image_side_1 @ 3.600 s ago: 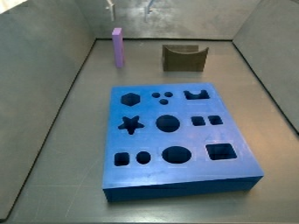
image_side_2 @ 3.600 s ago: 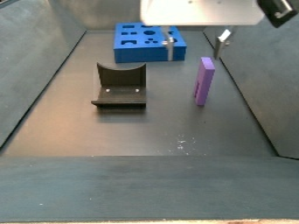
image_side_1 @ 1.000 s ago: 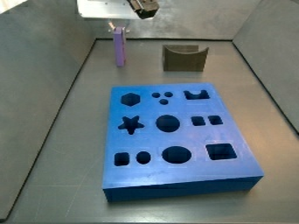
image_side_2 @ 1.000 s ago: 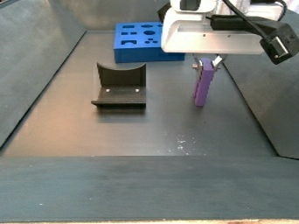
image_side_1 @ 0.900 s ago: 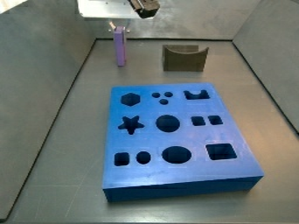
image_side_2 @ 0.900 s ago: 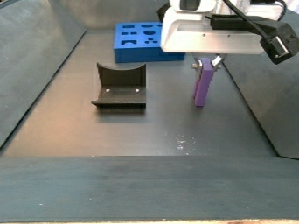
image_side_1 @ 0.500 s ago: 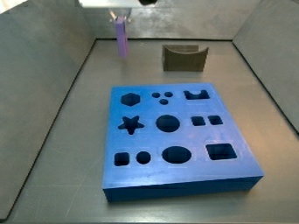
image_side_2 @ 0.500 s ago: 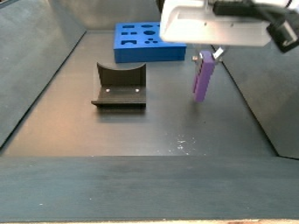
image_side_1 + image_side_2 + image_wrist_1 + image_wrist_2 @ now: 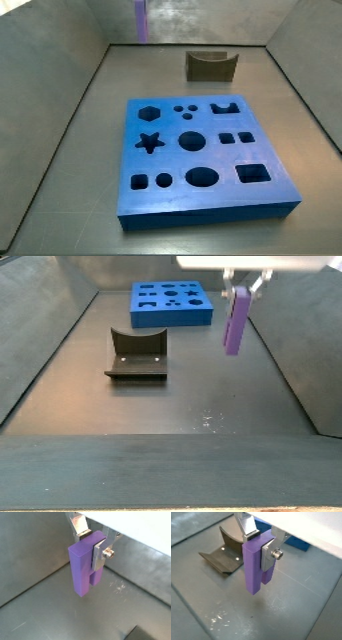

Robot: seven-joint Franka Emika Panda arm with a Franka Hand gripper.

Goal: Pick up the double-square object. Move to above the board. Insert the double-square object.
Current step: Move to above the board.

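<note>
In a side view the fixture (image 9: pixel 136 354) stands nearest on the bench (image 9: pixel 160 406). To the right of it, the pincer (image 9: pixel 260 543) pinches the double-square object (image 9: pixel 237 320) upright in the air, short of the board (image 9: pixel 171 304).

I log: double-square object (image 9: pixel 256 562) light purple, clamped in silver-plated gripper (image 9: pixel 261 543) aloft; board (image 9: pixel 203 150) blue with dark cut-outs; fixture (image 9: pixel 136 354) dark; floor (image 9: pixel 160 416) grey.

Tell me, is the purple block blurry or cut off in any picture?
In both wrist views the double-square object looks sharp, clamped in the pincer. In a side view the frame's top edge cuts it off, showing only its lower end. In the side view that shows it hanging whole, it looks slightly soft.
</note>
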